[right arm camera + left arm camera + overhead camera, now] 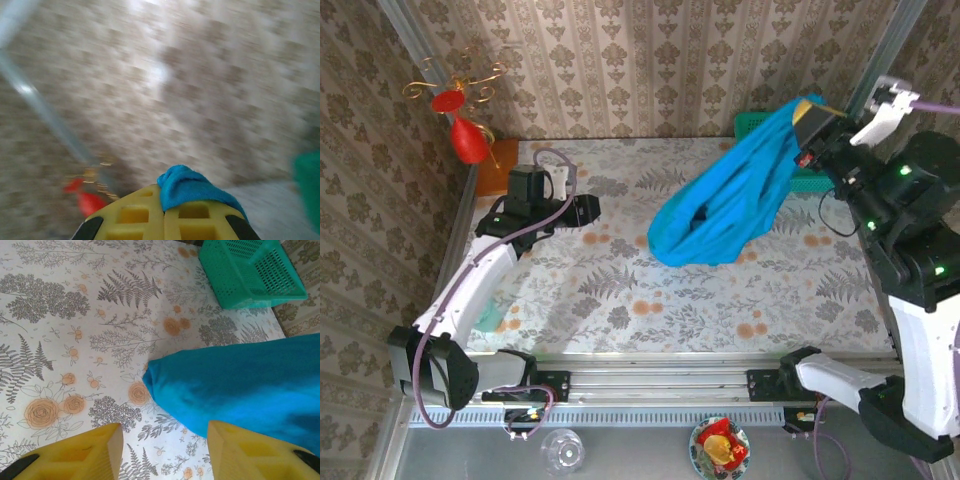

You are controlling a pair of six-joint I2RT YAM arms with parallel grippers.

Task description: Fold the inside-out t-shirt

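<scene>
Lab mock-up: wallpaper (650, 60), aluminium rails (660, 380)

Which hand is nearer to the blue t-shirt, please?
Right. The right hand is clamped on the t-shirt, holding it up; the left hand is open, apart from it.

My table (620, 300) wears a cloth printed with ferns and orange flowers. A teal mesh basket (756, 124) sits at its far right corner and an orange box (498, 168) at the far left, with a red ornament (470, 140) just above the box. Below the near edge I see a clear glass (561, 450) and a dish (720, 445) of red and yellow bits.
</scene>
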